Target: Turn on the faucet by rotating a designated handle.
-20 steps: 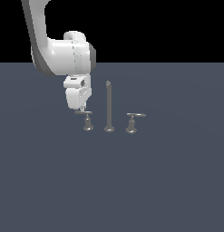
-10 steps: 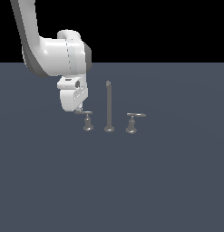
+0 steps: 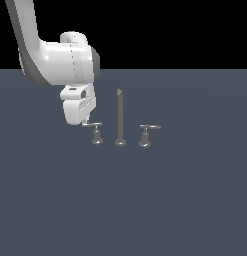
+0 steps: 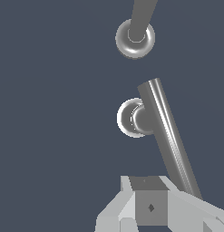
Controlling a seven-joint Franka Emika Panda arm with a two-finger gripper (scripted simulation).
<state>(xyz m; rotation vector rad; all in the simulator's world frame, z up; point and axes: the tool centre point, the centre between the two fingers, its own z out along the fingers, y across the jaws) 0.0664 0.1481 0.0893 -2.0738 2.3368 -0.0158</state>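
Observation:
The faucet is a small grey three-piece set on the dark floor. Its tall thin spout post (image 3: 119, 117) stands in the middle. The handle (image 3: 96, 131) is the one on the exterior view's left, with its thin flat arm reaching left under my hand. The twin handle (image 3: 145, 135) points right. My gripper (image 3: 86, 121) hangs right at the outer tip of the handle's arm, fingers together and empty. In the wrist view the handle's arm (image 4: 168, 136) runs from its round base (image 4: 127, 118) to my gripper (image 4: 150, 204), and the spout's base (image 4: 135, 38) lies beyond.
The white arm (image 3: 55, 62) comes down from the exterior view's upper left. The flat dark grey floor (image 3: 145, 200) stretches all round the faucet.
My gripper has moved to the exterior view's left and a little lower, to the tip of the handle's arm. The arm's tip has swung very slightly toward the exterior camera.

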